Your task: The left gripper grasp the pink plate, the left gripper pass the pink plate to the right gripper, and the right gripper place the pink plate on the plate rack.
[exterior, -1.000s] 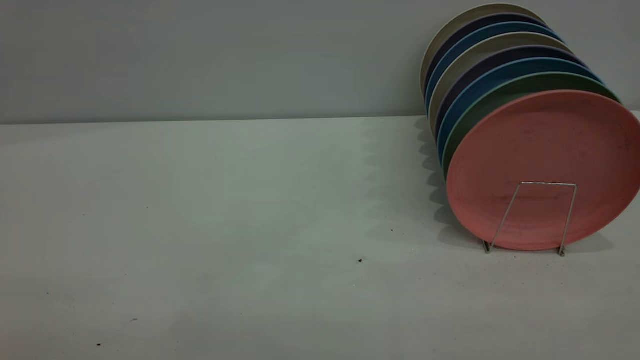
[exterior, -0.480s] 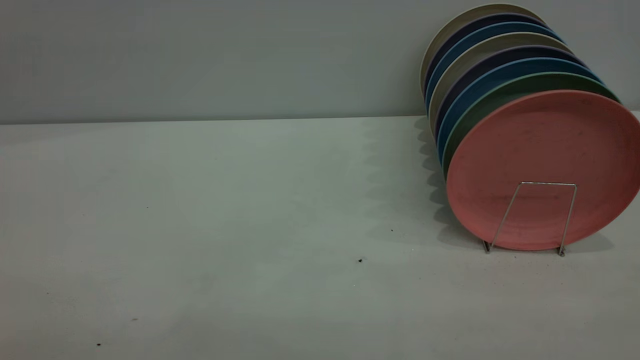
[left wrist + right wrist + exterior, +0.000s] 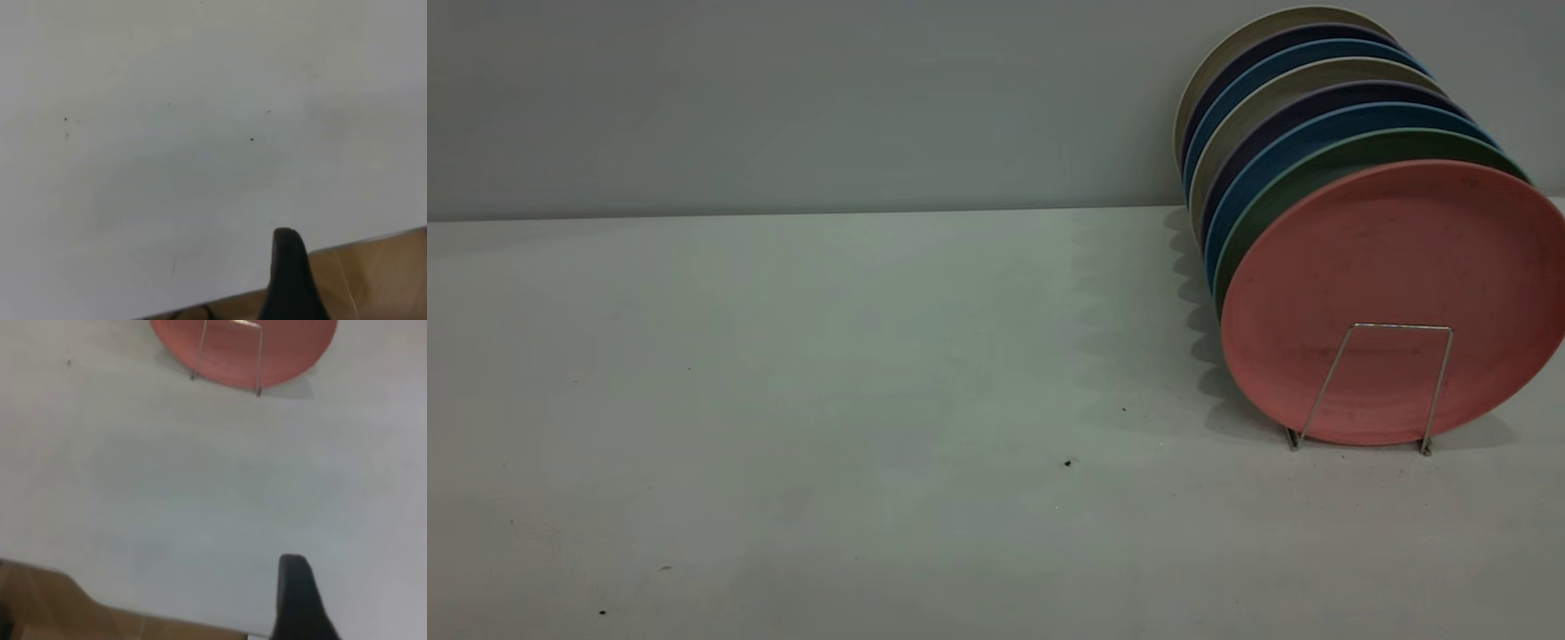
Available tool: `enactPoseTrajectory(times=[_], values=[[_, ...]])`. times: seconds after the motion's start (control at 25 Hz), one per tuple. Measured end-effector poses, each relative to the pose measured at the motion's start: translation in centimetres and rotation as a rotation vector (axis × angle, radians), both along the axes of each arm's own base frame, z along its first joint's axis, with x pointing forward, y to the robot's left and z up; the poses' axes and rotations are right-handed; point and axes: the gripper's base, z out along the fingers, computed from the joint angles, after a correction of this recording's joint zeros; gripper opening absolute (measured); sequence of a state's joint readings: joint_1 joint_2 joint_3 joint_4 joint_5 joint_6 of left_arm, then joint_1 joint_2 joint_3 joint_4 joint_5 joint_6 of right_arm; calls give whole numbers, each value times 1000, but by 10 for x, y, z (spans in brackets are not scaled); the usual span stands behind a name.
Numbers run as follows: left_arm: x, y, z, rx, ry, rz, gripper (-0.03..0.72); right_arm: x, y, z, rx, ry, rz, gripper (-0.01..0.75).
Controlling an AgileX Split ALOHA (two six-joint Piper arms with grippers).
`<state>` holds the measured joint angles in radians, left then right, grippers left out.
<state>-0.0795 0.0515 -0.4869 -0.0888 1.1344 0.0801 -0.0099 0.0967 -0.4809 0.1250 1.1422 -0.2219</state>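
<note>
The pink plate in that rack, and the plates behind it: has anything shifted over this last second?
No visible change. The pink plate stands upright at the front of the plate rack, the other plates lined up behind it, just as before. Neither hand appears in the exterior view.

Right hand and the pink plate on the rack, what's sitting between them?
Nothing: in the right wrist view only bare table lies between the right hand and the pink plate.
</note>
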Motion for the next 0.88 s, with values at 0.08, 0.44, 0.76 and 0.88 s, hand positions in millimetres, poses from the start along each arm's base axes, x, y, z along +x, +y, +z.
enactPoseTrajectory(times=[0.08,0.44,0.76,0.88], values=[[-4,0,0,-3,-32,0,542,-8,0,0,1,-58,-1,472],[-10,1,-1,-6,-73,0,542,-16,0,0,1,-112,-1,472],[-10,1,-1,-6,-73,-1,542,-16,0,0,2,-112,-2,472],[-10,1,-1,-6,-73,-1,542,-16,0,0,2,-112,-2,472]])
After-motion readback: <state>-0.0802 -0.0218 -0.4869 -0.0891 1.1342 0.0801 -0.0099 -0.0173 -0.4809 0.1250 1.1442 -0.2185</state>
